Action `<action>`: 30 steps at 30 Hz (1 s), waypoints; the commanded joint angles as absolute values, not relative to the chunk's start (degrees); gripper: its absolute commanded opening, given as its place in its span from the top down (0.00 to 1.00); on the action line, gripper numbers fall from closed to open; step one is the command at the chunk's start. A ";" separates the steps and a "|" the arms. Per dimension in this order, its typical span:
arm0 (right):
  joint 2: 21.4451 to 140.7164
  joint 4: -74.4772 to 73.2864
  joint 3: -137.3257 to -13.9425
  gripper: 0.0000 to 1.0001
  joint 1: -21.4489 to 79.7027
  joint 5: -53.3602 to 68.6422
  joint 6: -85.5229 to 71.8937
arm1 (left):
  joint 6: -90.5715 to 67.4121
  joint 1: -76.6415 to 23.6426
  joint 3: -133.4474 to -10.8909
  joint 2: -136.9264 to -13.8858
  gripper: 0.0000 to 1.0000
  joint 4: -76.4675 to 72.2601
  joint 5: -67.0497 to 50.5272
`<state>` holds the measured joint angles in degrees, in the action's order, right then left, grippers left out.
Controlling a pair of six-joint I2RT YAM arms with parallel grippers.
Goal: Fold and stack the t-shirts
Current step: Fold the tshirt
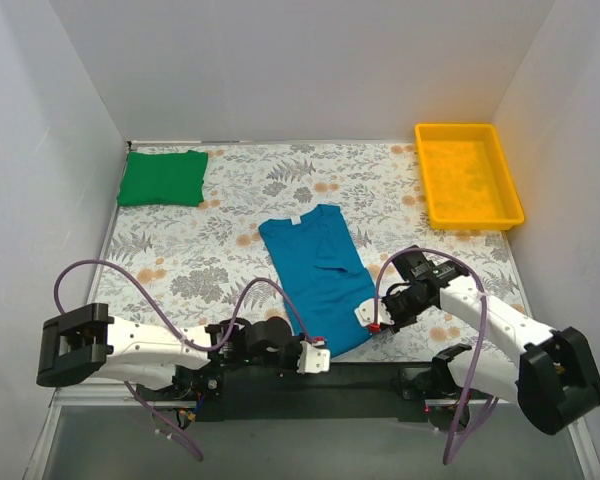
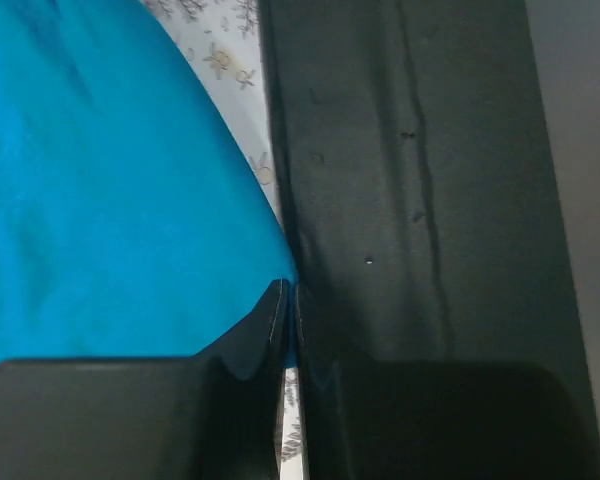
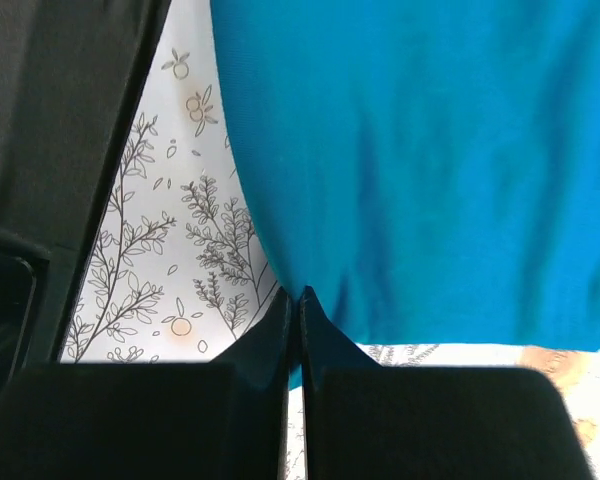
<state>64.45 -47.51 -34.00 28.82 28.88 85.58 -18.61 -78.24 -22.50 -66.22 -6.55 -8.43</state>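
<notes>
My left gripper is pinched almost together, and a thin fold of blue cloth sits between its tips. It holds the near left corner of the blue t-shirt, right at the edge of the black base bar. My right gripper is fully closed on the near right corner of the same hem, and from its own camera the cloth spreads from the tips toward 12 and 1 o'clock.

From the top camera, the blue t-shirt lies near the middle of the table, a little toward 5 o'clock. Its collar and small white label point to 12 o'clock and its hem points to 6 o'clock, toward me. It looks narrow, with the sides already turned in, so I judge the lengthwise folds as done. The crosswise fold, which brings the hem up to the collar, is not yet made, and I think this double pinch prepares it.

Farther out, at about 10 o'clock in the far left corner, the green t-shirt rests as a neat folded rectangle, well apart from the blue one. The yellow tray stands at 1 o'clock and looks empty.

By my judgement one t-shirt is finished and the second is about half folded. The stacking has not begun.
</notes>
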 commanded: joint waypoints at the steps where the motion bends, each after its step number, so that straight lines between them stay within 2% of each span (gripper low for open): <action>1: 60.91 -50.89 -35.41 0.99 28.83 29.45 84.55 | -22.50 -79.98 -25.57 -66.53 1.00 -1.23 -4.14; 7: 67.12 -50.62 -43.32 0.99 28.74 30.40 82.27 | -18.38 -78.76 -22.68 -61.98 1.00 -4.65 3.07; 10: 72.92 -50.19 -50.43 0.99 28.74 31.38 81.21 | -18.02 -72.09 -21.98 -58.38 1.00 -5.97 2.03; 15: 83.13 -48.87 -64.38 0.99 28.65 33.57 77.62 | -15.03 -54.96 -21.35 -55.89 1.00 -12.99 -7.46; 20: 96.13 -43.07 -77.41 0.99 28.65 32.70 70.50 | -12.83 -41.78 -24.78 -63.71 1.00 -18.01 -12.56; 25: 108.69 -39.47 -92.51 0.99 28.65 29.72 62.77 | -13.45 -33.86 -27.15 -72.57 1.00 -28.55 -13.10; 30: 114.52 -33.24 -96.15 0.99 28.48 25.41 55.21 | -14.15 -28.66 -31.54 -81.28 1.00 -34.96 -13.54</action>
<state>112.88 -38.30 -93.95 28.86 28.21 62.43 -14.28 -30.92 -28.08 -78.61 -27.18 -12.05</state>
